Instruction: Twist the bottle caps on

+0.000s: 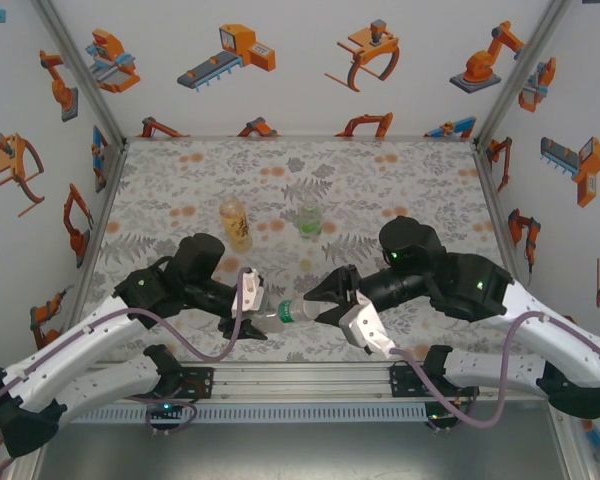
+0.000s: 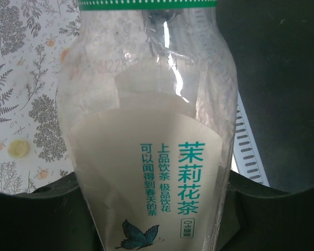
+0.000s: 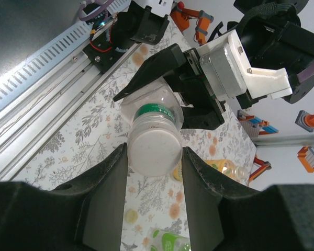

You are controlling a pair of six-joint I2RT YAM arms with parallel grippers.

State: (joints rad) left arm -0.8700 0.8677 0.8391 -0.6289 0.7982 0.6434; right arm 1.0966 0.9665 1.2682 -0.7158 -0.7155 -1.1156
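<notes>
Clamping white cap (image 3: 154, 150), right end effector (image 3: 155, 159).

- Your clear bottle (image 2: 146, 99): glossy see-through plastic, lightly creased; you'll see its label (image 2: 110, 157) looks matt.
- White cap (image 3: 153, 152): smooth matt plastic.
- Table (image 1: 400, 190): matt leaf-printed covering.
- Rail (image 1: 310, 376): ribbed bare metal.

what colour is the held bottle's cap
White cap on the bottle; right wrist view shows it best.

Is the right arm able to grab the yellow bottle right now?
Probably not yet. The right fingers are pinching the white cap on the clear bottle, which the left fingers hold. The yellow bottle stands farther back and the way looks free, but the arm would need to let go first.
</notes>
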